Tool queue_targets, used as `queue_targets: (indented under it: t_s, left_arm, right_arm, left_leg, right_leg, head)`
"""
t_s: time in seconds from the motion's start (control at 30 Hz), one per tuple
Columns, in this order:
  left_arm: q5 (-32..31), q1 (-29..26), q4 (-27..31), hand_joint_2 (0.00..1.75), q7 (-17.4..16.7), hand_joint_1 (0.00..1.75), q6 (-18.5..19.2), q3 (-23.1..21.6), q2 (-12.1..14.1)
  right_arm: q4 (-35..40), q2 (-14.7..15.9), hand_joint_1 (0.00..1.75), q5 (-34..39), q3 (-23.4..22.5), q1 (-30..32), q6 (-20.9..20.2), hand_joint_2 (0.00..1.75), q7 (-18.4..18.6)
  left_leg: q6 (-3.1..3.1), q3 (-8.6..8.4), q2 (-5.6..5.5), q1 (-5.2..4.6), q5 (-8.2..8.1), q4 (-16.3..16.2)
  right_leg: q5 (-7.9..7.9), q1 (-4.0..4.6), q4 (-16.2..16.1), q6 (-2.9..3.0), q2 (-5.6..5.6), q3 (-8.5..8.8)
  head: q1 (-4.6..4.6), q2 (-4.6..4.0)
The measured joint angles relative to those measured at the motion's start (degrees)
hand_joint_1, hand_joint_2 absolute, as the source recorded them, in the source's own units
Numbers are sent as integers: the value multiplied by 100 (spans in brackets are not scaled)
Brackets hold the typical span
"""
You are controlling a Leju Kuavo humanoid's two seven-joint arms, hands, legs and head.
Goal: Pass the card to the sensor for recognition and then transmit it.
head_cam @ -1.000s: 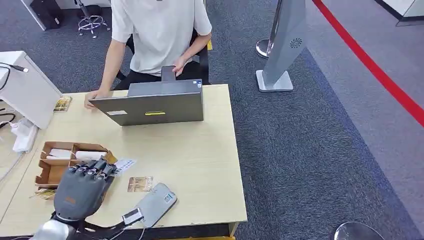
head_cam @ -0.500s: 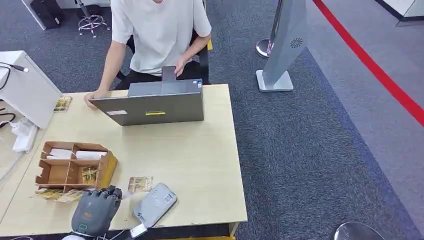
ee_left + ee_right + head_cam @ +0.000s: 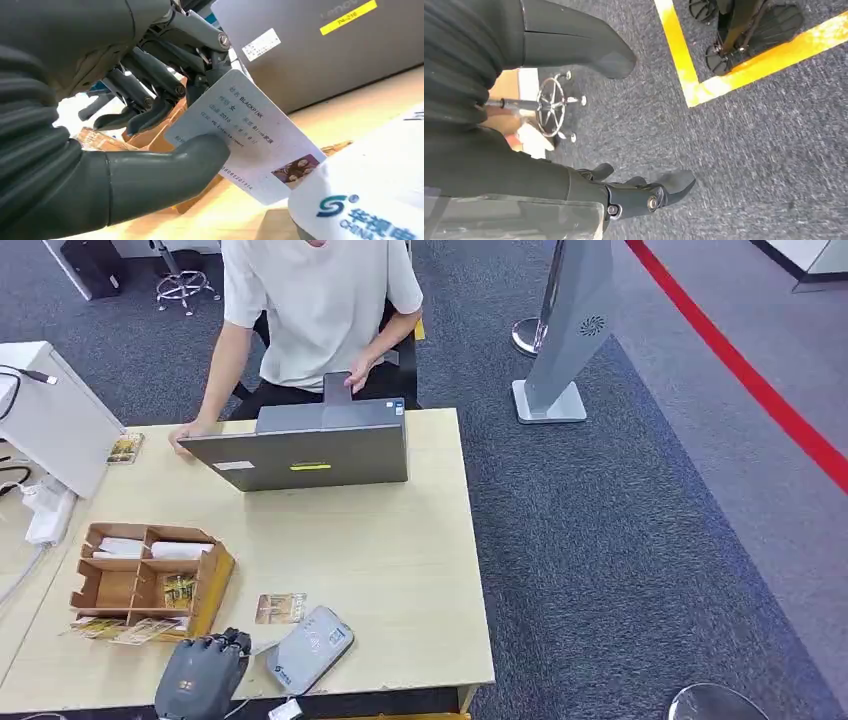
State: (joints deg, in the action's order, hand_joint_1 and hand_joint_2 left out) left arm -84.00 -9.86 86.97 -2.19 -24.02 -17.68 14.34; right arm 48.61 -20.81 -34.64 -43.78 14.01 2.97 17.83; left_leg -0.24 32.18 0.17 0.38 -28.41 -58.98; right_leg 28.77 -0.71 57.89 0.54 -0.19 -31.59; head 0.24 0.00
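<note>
**Left wrist view: card held right beside the reader**

Left wrist view puts the white plastic ID card [image 3: 250, 145], printed with dark text and a small photo in one corner, pinched in the left robot hand [image 3: 150, 120]: the thick grey thumb [image 3: 165, 170] presses on its printed face and the darker fingers [image 3: 150, 95] sit behind it. The card's long axis runs away from the palm, and its photo end lies just beside the rounded white edge of the grey-and-white card reader with a blue logo [image 3: 370, 200]. Whether that corner touches the reader I cannot tell; it looks to hang slightly above and to one side.

From the head view, the left robot hand [image 3: 203, 677] sits at the near edge of the pale wooden surface [image 3: 400, 570], and the reader [image 3: 310, 648] lies immediately on its right-hand side, its long body angled away across the surface. So the coming move, as I judge it, is a short one towards the reader, bringing the card flat over its face.

The right robot hand [image 3: 644, 195] hangs over dark carpet with its fingers loosely apart, holding nothing, and is much farther from the reader.

A second small photo card [image 3: 280, 608] lies just beyond the reader, a brown cardboard divider box [image 3: 210, 585] stands near it, and a person in a white shirt [image 3: 320, 300] sits behind a grey laptop [image 3: 310, 450].
</note>
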Motion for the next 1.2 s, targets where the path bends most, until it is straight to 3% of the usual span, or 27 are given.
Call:
queue_targets:
  t_s: [0.3,0.43,0.83,1.1,1.2]
  left_arm:
    - [-184,120,67,175,-218,175,-345,229,48]
    - [-184,267,184,175,-109,175,-336,594,74]
    - [-214,333,310,175,-171,175,-450,888,100]
    - [-212,709,516,175,-107,175,-459,1401,382]
    - [-214,1097,630,175,-2,175,-133,1688,604]
  right_arm:
    - [-4,0,0,-96,-44,-4,17,175,-144]
    - [-13,0,0,-170,-81,-9,15,175,-190]
    - [-52,0,0,-255,-177,-37,9,175,-249]
    - [-79,0,0,-500,-269,-68,-26,175,-384]
    - [-116,0,0,-708,-376,-104,-66,175,-487]
  left_leg:
    - [-2,-1,0,2,2,0]
    - [-2,-6,0,2,2,0]
    - [-2,-3,0,1,2,0]
    - [-8,-3,-1,14,7,0]
    - [-14,-2,-3,17,13,0]
  right_leg:
    - [-1,1,0,1,0,0]
    - [-1,1,2,2,-1,4]
    - [-1,1,1,1,-1,1]
    - [-4,13,3,6,-1,1]
    - [-5,17,3,7,-4,1]
  head:
    - [0,-2]
    - [-2,-2]
    - [0,0]
    - [2,-2]
    - [-2,-2]
